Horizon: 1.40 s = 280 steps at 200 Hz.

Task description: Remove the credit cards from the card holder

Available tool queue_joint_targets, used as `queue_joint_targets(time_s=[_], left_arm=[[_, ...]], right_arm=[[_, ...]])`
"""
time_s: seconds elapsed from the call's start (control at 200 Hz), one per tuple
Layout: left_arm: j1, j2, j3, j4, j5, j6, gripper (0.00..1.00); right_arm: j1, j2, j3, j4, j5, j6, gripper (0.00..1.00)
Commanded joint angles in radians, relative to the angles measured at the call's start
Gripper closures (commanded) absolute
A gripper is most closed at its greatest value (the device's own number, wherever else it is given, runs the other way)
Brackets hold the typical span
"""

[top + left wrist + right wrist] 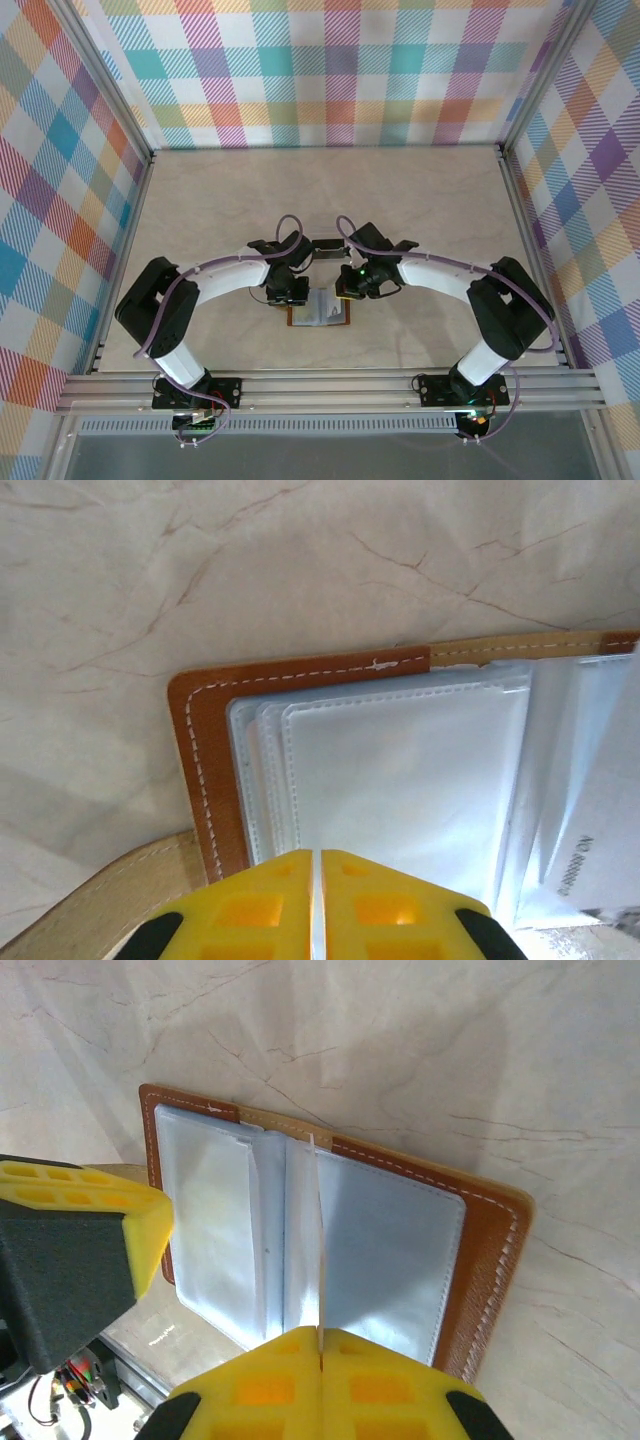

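open card holder with a pale card inside; right gripper pinches an upright thin white card, left gripper nearly closed at its edge.

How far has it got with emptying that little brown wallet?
Done: the card holder lies open flat on the table, clear sleeves showing. In hand: the right gripper is shut on a thin pale card standing upright; the left gripper is shut at the holder's other side. Left: pulling the credit cards out; one looks free already.
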Motion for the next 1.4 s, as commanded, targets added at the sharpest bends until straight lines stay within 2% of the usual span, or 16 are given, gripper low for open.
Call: queue_joint_targets(time_s=[0.0,0.135,0.23,0.315,0.515,0.68,0.785,0.985,1.395], left_arm=[[-0.008,-0.074,-0.005,-0.029,-0.031,0.0,0.86],[-0.007,-0.119,-0.004,-0.046,-0.086,-0.005,0.83],[-0.003,-0.139,-0.013,-0.053,-0.114,-0.012,0.83],[0.002,-0.149,-0.028,-0.048,-0.119,-0.018,0.83],[0.012,-0.159,-0.058,-0.032,-0.124,-0.023,0.83],[0.025,-0.175,-0.087,-0.022,-0.125,-0.023,0.83],[0.038,-0.186,-0.101,-0.022,-0.122,-0.024,0.83],[0.057,-0.219,-0.124,-0.026,-0.121,-0.027,0.83],[0.069,-0.233,-0.144,-0.017,-0.116,-0.049,0.82]], right_arm=[[-0.005,-0.034,0.055,-0.089,0.01,-0.115,0.98],[-0.005,-0.013,0.15,-0.197,0.029,-0.35,1.0],[-0.005,0.015,0.227,-0.278,0.093,-0.535,1.0],[-0.003,0.06,0.308,-0.369,0.077,-0.769,0.98],[0.0,0.154,0.517,-0.556,0.236,-1.222,1.0],[0.0,0.218,0.646,-0.636,0.331,-1.49,1.0],[-0.004,0.275,0.745,-0.682,0.385,-1.579,1.0],[-0.019,0.403,0.972,-0.772,0.402,-1.68,1.0],[-0.058,0.682,1.339,-0.877,0.412,-1.773,1.0]])
